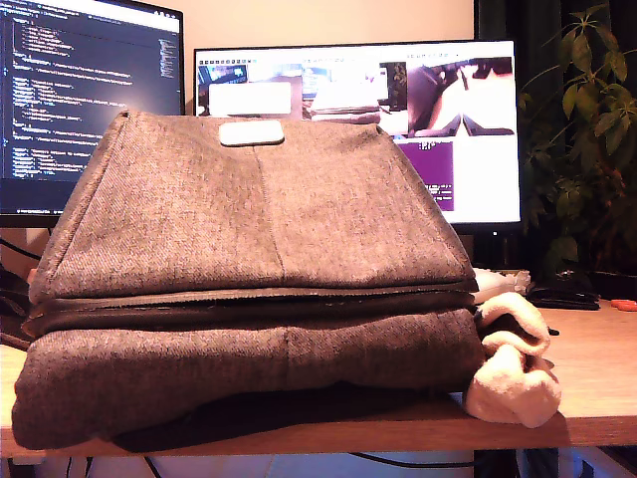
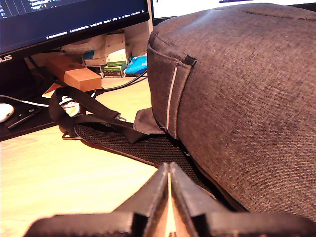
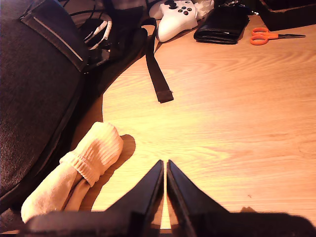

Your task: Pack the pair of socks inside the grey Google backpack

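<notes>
The grey Google backpack (image 1: pixel 259 269) lies flat on the wooden table and fills most of the exterior view; its white patch (image 1: pixel 251 132) faces up at the far end. The cream pair of socks (image 1: pixel 513 363) rests on the table against the backpack's corner at the exterior view's right. In the second wrist view the pair of socks (image 3: pixel 79 170) lies beside the backpack (image 3: pixel 34 94), just off my second gripper (image 3: pixel 165 165), whose jaws are shut and hold nothing. My first gripper (image 2: pixel 169 170) is shut too, close to the backpack's side (image 2: pixel 237 98) and its black straps (image 2: pixel 94 118).
Two monitors (image 1: pixel 90 90) stand behind the backpack, and a plant (image 1: pixel 587 129) stands at the exterior view's right. A white game controller (image 3: pixel 177 17), a black wallet (image 3: pixel 222 24), orange scissors (image 3: pixel 261 35) and a loose black strap (image 3: pixel 155 69) lie on the table beyond the socks.
</notes>
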`<move>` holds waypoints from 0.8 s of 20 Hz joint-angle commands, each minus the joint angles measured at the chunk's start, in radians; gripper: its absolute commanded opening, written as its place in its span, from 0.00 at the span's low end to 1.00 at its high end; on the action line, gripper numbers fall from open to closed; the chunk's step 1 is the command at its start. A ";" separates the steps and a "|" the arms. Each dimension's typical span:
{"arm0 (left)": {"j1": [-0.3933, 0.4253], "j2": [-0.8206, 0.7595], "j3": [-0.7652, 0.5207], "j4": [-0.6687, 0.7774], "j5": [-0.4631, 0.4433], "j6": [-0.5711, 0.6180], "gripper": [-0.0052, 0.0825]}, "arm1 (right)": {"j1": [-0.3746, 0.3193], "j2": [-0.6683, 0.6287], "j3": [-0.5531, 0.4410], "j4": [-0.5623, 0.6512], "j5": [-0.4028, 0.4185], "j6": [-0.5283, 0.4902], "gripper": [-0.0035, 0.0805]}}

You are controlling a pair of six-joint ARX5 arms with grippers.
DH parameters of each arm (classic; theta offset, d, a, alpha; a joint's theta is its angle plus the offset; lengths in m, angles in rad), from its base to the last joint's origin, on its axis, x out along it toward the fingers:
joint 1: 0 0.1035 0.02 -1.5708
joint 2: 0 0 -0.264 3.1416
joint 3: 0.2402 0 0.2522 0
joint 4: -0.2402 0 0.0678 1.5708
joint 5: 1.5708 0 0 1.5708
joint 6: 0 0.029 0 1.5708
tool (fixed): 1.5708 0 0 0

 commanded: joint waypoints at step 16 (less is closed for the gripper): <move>-0.155 0.005 -0.015 0.099 0.433 -0.053 0.04 | 0.103 0.010 0.000 0.203 -0.295 0.051 0.03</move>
